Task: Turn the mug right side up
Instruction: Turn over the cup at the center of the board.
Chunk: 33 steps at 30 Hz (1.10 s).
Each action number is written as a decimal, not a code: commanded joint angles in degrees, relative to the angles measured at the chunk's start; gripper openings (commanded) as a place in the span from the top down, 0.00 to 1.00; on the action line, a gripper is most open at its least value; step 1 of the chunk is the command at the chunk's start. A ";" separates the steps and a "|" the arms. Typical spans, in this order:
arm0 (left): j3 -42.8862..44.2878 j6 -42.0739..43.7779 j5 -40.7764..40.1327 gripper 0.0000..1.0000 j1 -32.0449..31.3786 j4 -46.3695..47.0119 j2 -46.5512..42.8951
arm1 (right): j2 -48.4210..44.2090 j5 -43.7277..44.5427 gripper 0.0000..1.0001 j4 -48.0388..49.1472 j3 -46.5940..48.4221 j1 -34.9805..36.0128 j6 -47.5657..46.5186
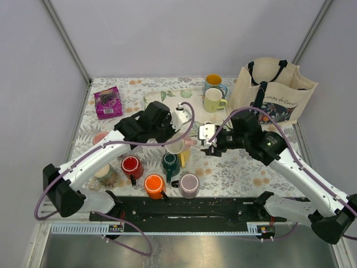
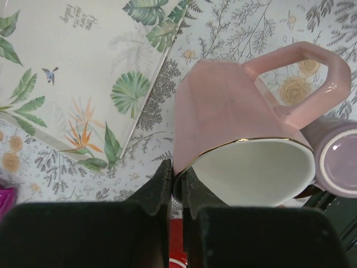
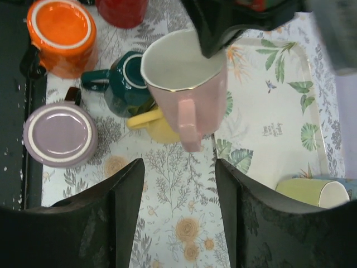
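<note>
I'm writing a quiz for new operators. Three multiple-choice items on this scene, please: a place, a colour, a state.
1. Where is the tote bag? A. far right of the table B. near left corner C. on a tray
2. What colour is the inside of the salmon-pink mug in the left gripper? A. black B. white C. orange
3. How is the right gripper? A. shut on a mug B. shut on nothing C. open, empty

1 A: it stands at the far right edge. 2 B: both wrist views show a white interior. 3 C: its fingers stand apart, nothing between them.
</note>
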 commanded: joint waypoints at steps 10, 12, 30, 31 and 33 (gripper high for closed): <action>14.04 -3.94 2.18 1.00 -0.40 6.38 5.66 | 8.30 23.46 0.44 2.15 3.40 6.55 -11.02; 14.21 -3.67 2.35 1.00 -0.40 6.38 5.75 | 9.35 24.61 0.45 3.21 4.19 6.90 -10.93; 13.77 -3.15 5.25 1.00 -0.40 4.98 5.84 | 4.35 23.03 0.37 -1.97 9.11 7.78 -8.47; 13.60 -3.23 5.43 1.00 -0.40 4.97 5.92 | 4.96 23.29 0.37 -2.59 10.07 7.87 -8.56; 13.34 -3.41 6.22 1.00 -0.40 5.06 6.10 | 5.93 23.30 0.37 -3.20 11.57 7.78 -8.64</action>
